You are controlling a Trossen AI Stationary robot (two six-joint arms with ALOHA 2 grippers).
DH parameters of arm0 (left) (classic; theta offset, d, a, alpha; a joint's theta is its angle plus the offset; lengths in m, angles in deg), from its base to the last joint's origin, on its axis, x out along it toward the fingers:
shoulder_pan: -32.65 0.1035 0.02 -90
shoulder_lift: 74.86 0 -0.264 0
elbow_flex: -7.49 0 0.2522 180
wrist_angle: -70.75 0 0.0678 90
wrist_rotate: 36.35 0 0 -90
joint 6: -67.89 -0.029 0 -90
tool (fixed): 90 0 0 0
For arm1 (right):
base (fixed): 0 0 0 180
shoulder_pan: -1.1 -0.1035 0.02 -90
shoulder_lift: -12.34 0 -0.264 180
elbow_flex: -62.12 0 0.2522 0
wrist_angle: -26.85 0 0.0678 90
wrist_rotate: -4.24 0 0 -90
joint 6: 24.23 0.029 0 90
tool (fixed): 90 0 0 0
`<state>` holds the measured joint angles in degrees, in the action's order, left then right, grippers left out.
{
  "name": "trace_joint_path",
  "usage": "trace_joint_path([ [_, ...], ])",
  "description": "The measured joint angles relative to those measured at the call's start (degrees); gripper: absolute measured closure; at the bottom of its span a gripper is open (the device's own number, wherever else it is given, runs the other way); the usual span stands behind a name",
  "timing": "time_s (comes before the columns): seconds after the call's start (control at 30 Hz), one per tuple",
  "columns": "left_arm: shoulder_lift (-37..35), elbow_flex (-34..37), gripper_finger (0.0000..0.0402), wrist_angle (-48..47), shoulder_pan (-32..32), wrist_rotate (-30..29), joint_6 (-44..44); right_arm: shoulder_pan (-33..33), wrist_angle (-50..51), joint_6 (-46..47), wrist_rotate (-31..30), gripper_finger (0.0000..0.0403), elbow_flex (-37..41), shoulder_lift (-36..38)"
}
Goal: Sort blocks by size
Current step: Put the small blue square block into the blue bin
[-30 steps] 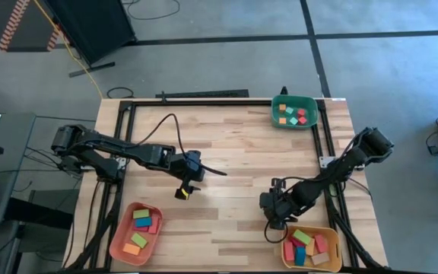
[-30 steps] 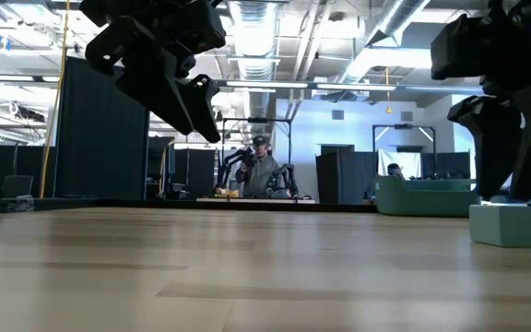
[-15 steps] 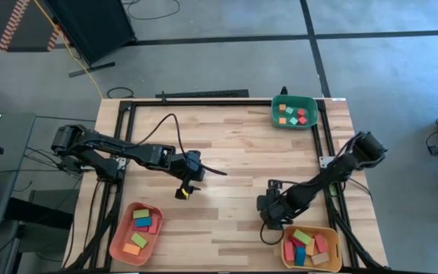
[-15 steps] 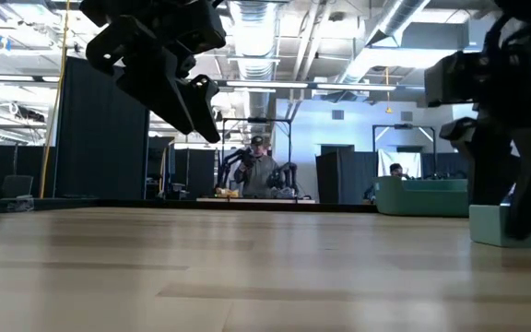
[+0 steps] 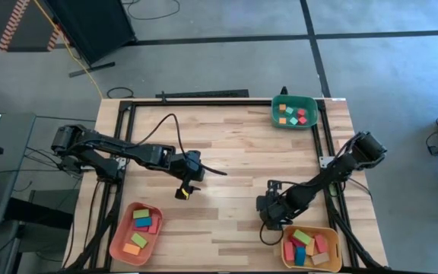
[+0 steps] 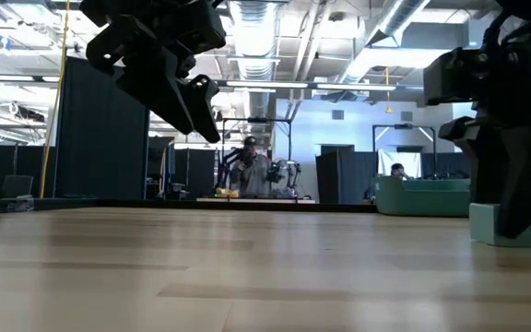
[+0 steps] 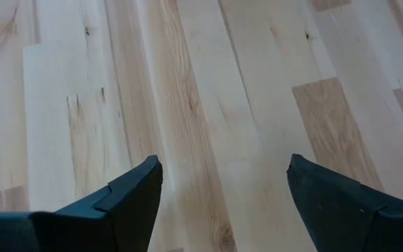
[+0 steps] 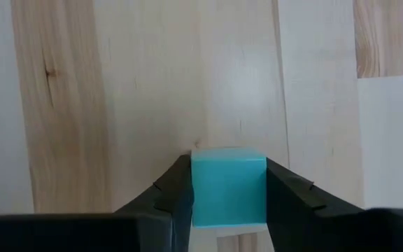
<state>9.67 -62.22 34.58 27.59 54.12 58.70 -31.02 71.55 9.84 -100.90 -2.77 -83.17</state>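
We see nearly all blocks already sorted into three trays (image 5: 319, 259). One teal block (image 8: 228, 185) remains on the table, pinched by the right gripper (image 8: 228, 192) beside the yellow tray. The left gripper (image 7: 219, 189) hovers spread and empty.

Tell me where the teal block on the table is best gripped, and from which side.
Grip the teal block across its two flat opposite side faces, coming from above: it sits squarely on the table. The right gripper already straddles it so, a finger against each side. The left gripper hangs open, away from it.
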Motion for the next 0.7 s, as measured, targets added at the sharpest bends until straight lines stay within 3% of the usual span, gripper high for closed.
trace_joint_path([
  [0.27,0.00,0.00,0.0109,0.00,0.01,0.00,0.00,0.93,1.06,0.04,-0.19,0.0238,-0.02,0.04],
  [0.7,0.00,0.00,0.0109,-0.02,0.00,-0.02,0.00,8.08,9.76,-3.09,-1.79,0.0239,0.04,4.54],
])
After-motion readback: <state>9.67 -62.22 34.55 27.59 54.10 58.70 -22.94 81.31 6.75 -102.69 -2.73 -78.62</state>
